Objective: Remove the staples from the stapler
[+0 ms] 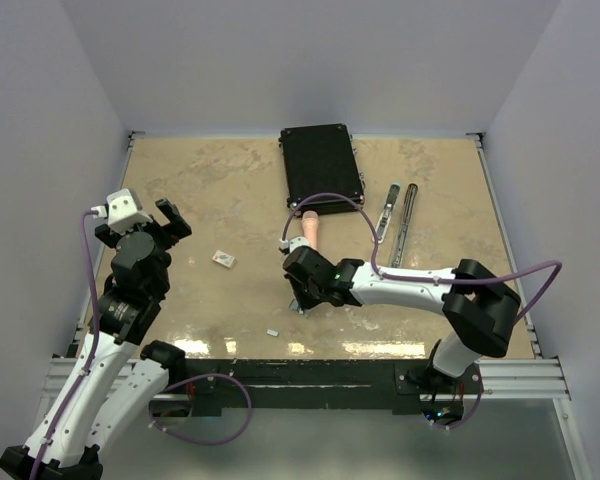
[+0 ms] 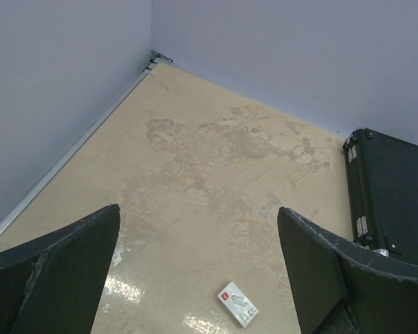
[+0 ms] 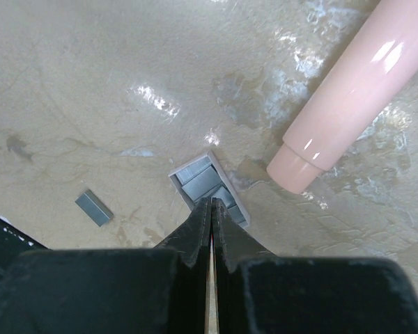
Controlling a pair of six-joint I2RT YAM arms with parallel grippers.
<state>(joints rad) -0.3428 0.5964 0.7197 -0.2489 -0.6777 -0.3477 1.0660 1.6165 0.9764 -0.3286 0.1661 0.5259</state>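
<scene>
Close to the near edge of the surface, a loose block of staples lies flat by itself. It is a small grey metallic rectangle with crisp corners and bare surface all round it.

Just beyond it the right gripper points steeply down. Its black fingers are pressed together with only a hairline between them, and nothing is visibly held. Right at their tips lies the stapler, a small pale blue-grey piece with a lighter rim and flat slabs inside. The fingers hide its near end, and whether they touch it cannot be told. A little farther on, apart from the stapler, the pink stick ends. It is a smooth glossy cylinder with a narrower stepped tip.

Over on the left, the left gripper hangs above the surface with its fingers spread wide and nothing between them. They are matt black with frayed edges. A small white card with a red mark lies flat near it.

Past the card a broad stretch of beige, marbled, shiny surface runs free to the far left corner, where a thin metal rail meets the pale walls.

On the far right a slim grey bar and a darker bar lie side by side. Next to them a flat black case with latches sits close to the far wall.
</scene>
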